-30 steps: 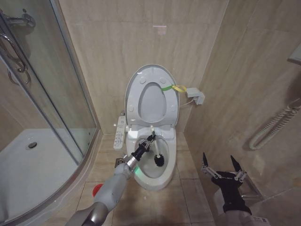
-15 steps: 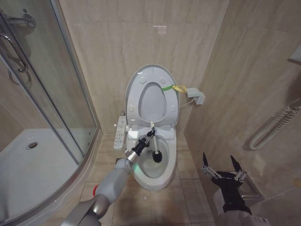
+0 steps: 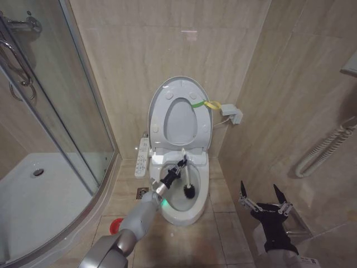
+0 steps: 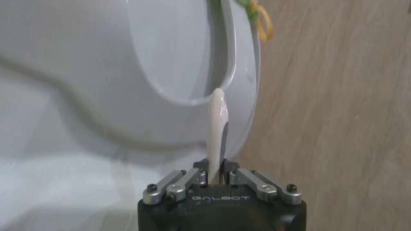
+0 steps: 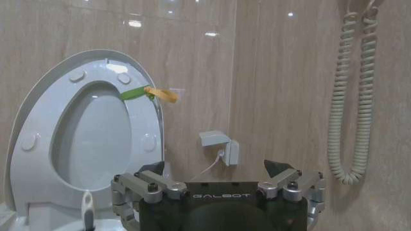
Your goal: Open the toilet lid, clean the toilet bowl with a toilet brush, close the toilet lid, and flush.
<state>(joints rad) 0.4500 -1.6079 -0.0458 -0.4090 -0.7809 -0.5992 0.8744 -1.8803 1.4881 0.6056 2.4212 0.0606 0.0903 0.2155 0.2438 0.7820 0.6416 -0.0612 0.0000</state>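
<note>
We see the left gripper (image 3: 177,168) clamped on the white handle of the brush (image 3: 187,182), whose dark head sits down inside the bowl (image 3: 187,211). Behind it the lid (image 3: 179,114) stands upright against the wall, its yellow-green strap (image 3: 204,104) on the edge. The right gripper (image 3: 262,197) hangs off to the right with its fingers spread, holding nothing.

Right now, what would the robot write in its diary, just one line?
phase: scrubbing | left gripper: shut on toilet brush, bristles in toilet bowl | toilet lid: up | right gripper: open, idle beside toilet
</note>
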